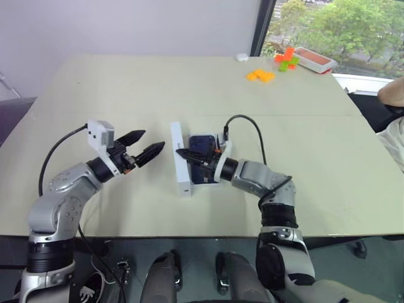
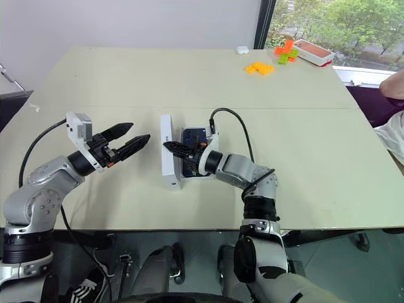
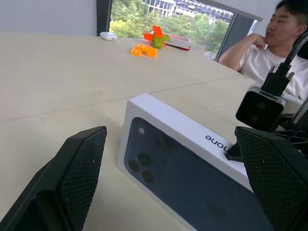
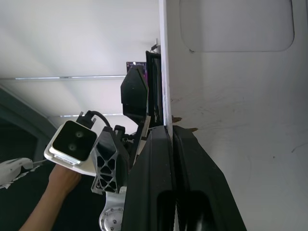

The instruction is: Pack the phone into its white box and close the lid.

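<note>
Beside open left gripper [image 1: 149, 147], lid [image 1: 180, 159] on edge

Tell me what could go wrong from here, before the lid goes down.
1. The right gripper pinches only the lid's thin wall while the lid stands on edge; it could slip or topple.
2. The phone lies right beside the lid under the right arm; lowering the lid off line may knock it or catch the box rim.
3. The open left gripper hovers near the lid's printed face and could bump it.
</note>
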Robot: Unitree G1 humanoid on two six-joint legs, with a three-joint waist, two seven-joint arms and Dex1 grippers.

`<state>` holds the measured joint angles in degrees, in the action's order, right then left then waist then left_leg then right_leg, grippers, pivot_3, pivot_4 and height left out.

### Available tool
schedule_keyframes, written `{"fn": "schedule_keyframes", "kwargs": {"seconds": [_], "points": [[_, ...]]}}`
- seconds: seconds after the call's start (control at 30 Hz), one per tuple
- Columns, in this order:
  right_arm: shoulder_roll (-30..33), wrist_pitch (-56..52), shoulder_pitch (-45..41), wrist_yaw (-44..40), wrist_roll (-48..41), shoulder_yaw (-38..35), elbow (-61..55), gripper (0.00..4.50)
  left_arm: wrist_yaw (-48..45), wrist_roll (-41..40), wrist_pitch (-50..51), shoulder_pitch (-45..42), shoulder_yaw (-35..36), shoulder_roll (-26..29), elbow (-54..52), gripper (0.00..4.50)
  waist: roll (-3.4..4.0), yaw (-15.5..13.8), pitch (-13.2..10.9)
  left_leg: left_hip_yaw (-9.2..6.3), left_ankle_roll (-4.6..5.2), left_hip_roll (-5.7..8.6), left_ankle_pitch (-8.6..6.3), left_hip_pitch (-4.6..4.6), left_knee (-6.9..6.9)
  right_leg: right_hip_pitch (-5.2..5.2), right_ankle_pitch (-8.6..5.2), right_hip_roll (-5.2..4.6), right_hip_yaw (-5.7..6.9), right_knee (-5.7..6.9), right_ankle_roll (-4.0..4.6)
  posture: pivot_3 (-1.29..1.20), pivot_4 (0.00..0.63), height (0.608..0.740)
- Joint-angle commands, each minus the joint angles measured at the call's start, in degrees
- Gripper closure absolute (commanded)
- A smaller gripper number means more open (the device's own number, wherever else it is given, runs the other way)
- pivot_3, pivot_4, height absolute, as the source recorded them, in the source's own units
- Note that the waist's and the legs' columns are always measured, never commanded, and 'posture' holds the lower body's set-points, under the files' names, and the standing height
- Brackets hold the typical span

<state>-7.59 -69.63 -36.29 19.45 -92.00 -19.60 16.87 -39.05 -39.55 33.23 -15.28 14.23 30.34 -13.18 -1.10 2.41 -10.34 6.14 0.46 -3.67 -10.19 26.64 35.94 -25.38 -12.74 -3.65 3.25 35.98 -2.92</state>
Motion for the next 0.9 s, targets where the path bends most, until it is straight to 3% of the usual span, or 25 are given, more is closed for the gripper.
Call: {"fn": "schedule_keyframes", "kwargs": {"seconds": [0.03,0.2,0.23,0.33,0.53,0.9], "points": [[-2.38,3.76,-0.16,-0.83,-1.47,0.4,-1.94,4.4,0.57,0.34,-1.22,0.38,0.07,-0.52,-1.02,0.0,0.0,0.07,0.0,0.0,0.0,0.0,0.0,0.0,0.0,0.0,0.0,0.0,0.0,-0.01,0.0,0.0,0.15,0.74],[-1.13,5.67,-1.18,-1.49,-2.32,1.25,-1.71,4.4,0.69,0.25,-0.86,0.12,-0.33,-1.72,-0.3,0.0,0.0,0.04,0.0,0.02,0.0,0.0,0.0,0.06,0.0,-0.02,0.0,-0.01,-0.01,-0.09,0.0,0.0,0.15,0.74],[-0.78,5.67,-1.1,-1.77,-2.07,1.63,-1.9,4.47,0.78,0.85,-1.46,-0.2,-0.5,-2.03,0.52,0.26,0.0,0.03,0.0,0.02,0.0,0.0,0.0,0.08,0.0,-0.03,0.0,-0.01,-0.01,-0.1,-0.01,0.0,0.15,0.74],[-0.47,5.74,-0.6,-1.83,-2.4,2.37,-2.36,4.5,1.48,1.73,-1.75,-1.34,-0.96,-3.01,2.8,1.33,0.0,0.04,0.0,0.03,0.0,0.0,0.0,0.07,0.0,-0.03,0.0,-0.01,-0.01,-0.1,-0.01,0.0,0.15,0.74],[-0.03,6.36,-0.32,-2.23,-2.22,2.95,-2.67,4.5,2.64,4.97,-3.9,-3.31,-3.33,-5.44,6.05,4.43,0.0,0.03,0.0,0.02,0.0,0.0,0.0,0.1,0.0,-0.04,0.0,-0.02,-0.01,-0.11,-0.01,0.0,0.15,0.74],[1.36,8.92,-0.71,-5.66,2.1,3.63,-4.23,4.5,3.34,7.64,-4.98,-4.84,-7.43,-9.68,7.55,4.47,0.0,0.01,0.0,0.02,0.01,0.0,0.01,0.16,0.0,-0.07,0.0,-0.01,-0.01,-0.16,-0.01,0.0,0.15,0.74]]}}
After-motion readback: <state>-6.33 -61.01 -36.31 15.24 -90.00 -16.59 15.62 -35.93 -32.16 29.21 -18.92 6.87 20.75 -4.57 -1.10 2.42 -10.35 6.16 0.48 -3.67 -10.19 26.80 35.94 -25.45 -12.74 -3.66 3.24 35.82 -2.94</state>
